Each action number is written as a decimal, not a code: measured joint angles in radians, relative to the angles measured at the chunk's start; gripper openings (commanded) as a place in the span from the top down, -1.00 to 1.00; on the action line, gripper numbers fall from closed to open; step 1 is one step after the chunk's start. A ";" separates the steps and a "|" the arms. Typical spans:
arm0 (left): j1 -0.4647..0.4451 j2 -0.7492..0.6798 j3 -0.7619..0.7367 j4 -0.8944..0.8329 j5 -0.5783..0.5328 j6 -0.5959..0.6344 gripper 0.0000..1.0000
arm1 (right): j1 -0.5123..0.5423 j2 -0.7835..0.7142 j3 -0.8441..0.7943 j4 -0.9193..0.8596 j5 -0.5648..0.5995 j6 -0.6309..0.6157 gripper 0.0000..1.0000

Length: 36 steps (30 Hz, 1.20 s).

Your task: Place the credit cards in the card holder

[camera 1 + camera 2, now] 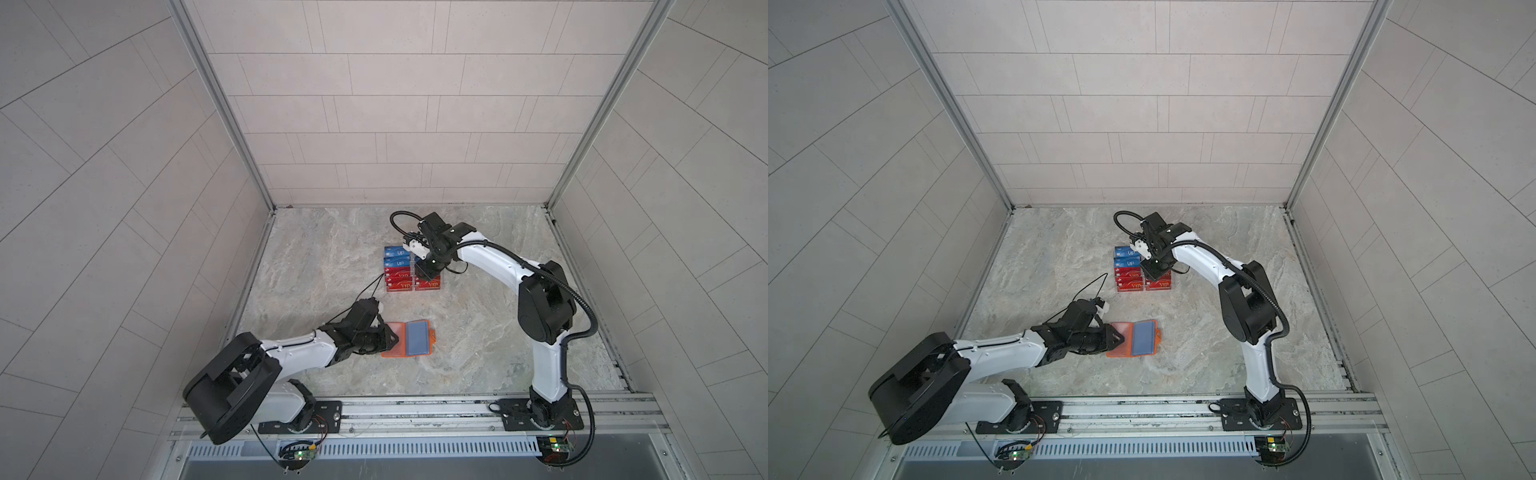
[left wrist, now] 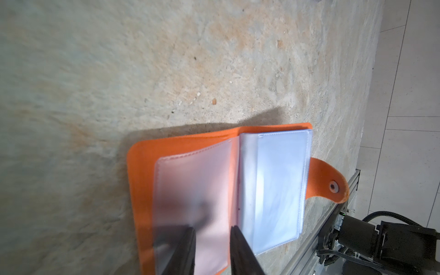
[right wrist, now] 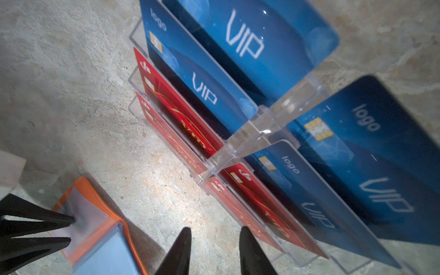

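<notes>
Card holder (image 2: pixel 140 181) beneath left jaws

White "VIP" and a small white "logo" stood on the thin blue plastic cards (image 3: pixel 262 35); gold "VIP" stood on the thin red plastic cards (image 3: pixel 181 112). In both top views, blue sat toward 12 o'clock in the clear acrylic tiered stand (image 3: pixel 250 135), red toward 6 o'clock.

The card holder (image 2: pixel 140 181) is orange outside, pinkish and pale blue inside. The blue credit cards (image 3: pixel 273 35) carry white "VIP" lettering, the red credit cards (image 3: pixel 181 114) gold. The tabletop (image 1: pixel 478 332) is marbled grey-beige.
</notes>
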 measured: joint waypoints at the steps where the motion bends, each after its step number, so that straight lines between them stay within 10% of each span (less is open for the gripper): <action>1: 0.000 0.002 0.000 0.003 0.001 0.000 0.40 | 0.000 0.005 0.001 -0.003 0.004 -0.004 0.24; 36: 0.000 0.003 0.000 0.008 0.007 0.002 0.35 | 0.032 0.071 0.000 -0.008 0.124 -0.076 0.28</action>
